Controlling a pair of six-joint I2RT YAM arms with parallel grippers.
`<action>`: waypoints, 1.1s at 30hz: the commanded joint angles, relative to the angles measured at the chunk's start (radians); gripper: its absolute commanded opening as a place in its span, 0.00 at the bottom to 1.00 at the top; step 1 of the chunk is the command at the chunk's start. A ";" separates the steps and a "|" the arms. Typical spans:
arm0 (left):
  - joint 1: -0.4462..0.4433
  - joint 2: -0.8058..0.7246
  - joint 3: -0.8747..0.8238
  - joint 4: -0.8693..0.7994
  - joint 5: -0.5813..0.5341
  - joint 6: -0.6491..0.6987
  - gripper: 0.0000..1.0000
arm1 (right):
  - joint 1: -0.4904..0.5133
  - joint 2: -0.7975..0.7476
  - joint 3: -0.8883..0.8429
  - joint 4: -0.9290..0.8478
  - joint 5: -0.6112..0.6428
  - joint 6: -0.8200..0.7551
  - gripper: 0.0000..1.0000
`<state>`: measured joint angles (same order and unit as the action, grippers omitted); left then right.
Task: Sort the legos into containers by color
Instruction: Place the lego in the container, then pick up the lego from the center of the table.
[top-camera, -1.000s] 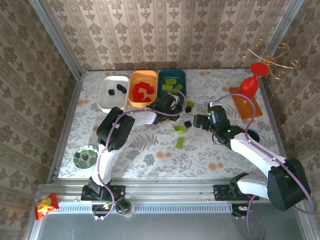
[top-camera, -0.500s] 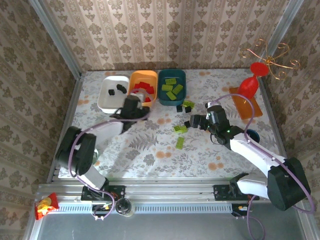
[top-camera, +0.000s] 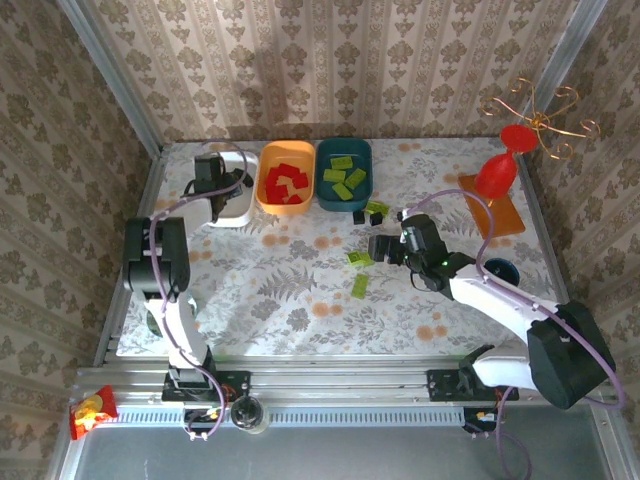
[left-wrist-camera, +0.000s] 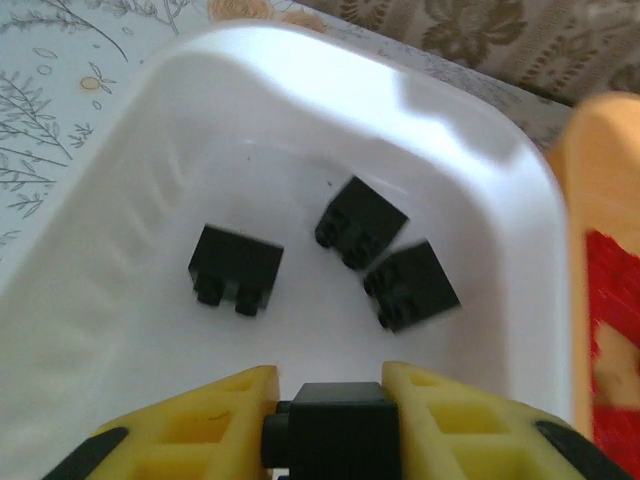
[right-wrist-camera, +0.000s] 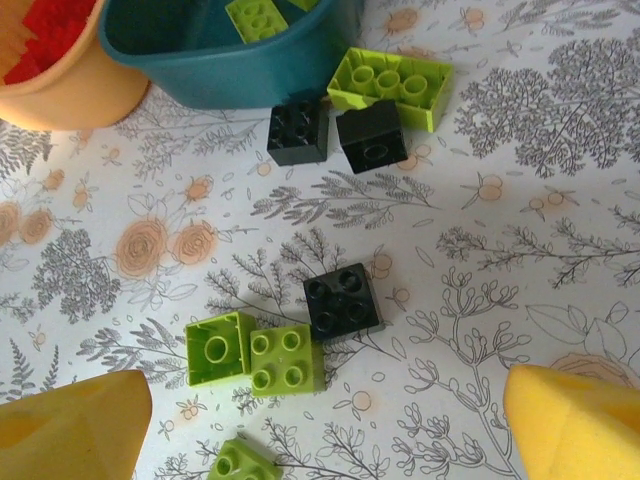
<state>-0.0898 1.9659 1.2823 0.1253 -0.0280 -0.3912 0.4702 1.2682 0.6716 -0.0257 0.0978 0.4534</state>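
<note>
Pinching a black brick (left-wrist-camera: 335, 430) between its nearly closed yellow fingers, the left gripper (left-wrist-camera: 330, 400) hangs over the white tray (left-wrist-camera: 480, 170). Three more black bricks (left-wrist-camera: 361, 222) lie inside the tray toward 12 o'clock. The orange tray (left-wrist-camera: 600, 150), holding red bricks (left-wrist-camera: 615, 290), sits just beside it at 3 o'clock. The right gripper (right-wrist-camera: 325, 420), jaws spread wide and empty, hovers above the table (right-wrist-camera: 520, 200). A loose black brick (right-wrist-camera: 342, 300) and two lime bricks (right-wrist-camera: 252, 358) lie at its 12 o'clock. The teal tray (right-wrist-camera: 200, 70) lies at 11 o'clock, with two black cubes (right-wrist-camera: 298, 130) and a lime oblong brick (right-wrist-camera: 390, 88) just beside it.
</note>
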 joint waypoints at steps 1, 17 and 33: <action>0.012 0.063 0.132 -0.108 0.017 -0.004 0.41 | 0.008 0.018 0.007 0.005 0.028 0.035 0.92; -0.078 -0.415 -0.428 0.283 0.180 -0.166 0.69 | 0.044 0.301 0.163 -0.121 0.106 -0.021 0.80; -0.159 -0.476 -0.573 0.368 0.246 -0.212 0.70 | 0.023 0.599 0.455 -0.244 0.185 -0.086 0.73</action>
<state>-0.2493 1.5295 0.7280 0.4538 0.2024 -0.5846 0.5011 1.8359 1.0882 -0.1974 0.2344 0.3912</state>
